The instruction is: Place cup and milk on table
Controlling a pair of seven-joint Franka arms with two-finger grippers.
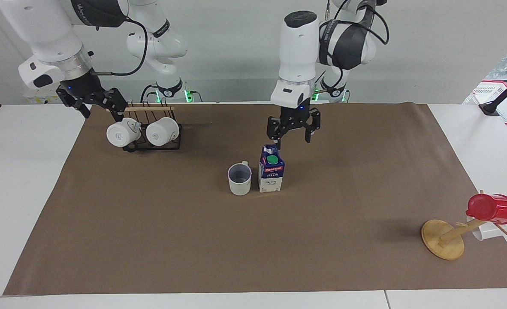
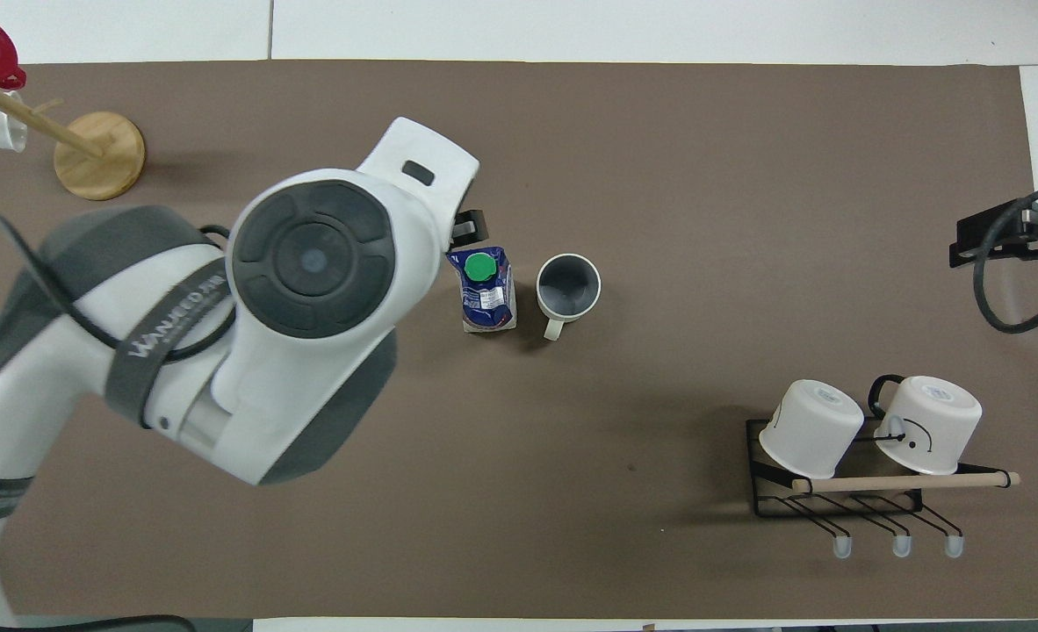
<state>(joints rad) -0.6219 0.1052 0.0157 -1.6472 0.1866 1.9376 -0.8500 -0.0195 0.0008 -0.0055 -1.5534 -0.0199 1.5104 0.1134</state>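
The milk carton (image 1: 271, 174) (image 2: 486, 288), dark blue and white with a green cap, stands upright on the brown paper of the table (image 1: 193, 240) (image 2: 703, 219). The cup (image 1: 239, 179) (image 2: 568, 288), off-white with a dark inside, stands upright close beside it, toward the right arm's end. My left gripper (image 1: 292, 138) is open and empty, raised above the paper just off the carton's top, touching nothing. In the overhead view the arm hides most of it. My right gripper (image 1: 100, 110) hangs in the air over the table's edge by the mug rack and waits.
A black wire rack (image 1: 152, 143) (image 2: 835, 500) with two white mugs (image 1: 123, 132) (image 1: 162, 131) sits near the robots at the right arm's end. A wooden mug tree (image 1: 444, 238) (image 2: 97, 154) with a red mug (image 1: 492, 208) stands at the left arm's end.
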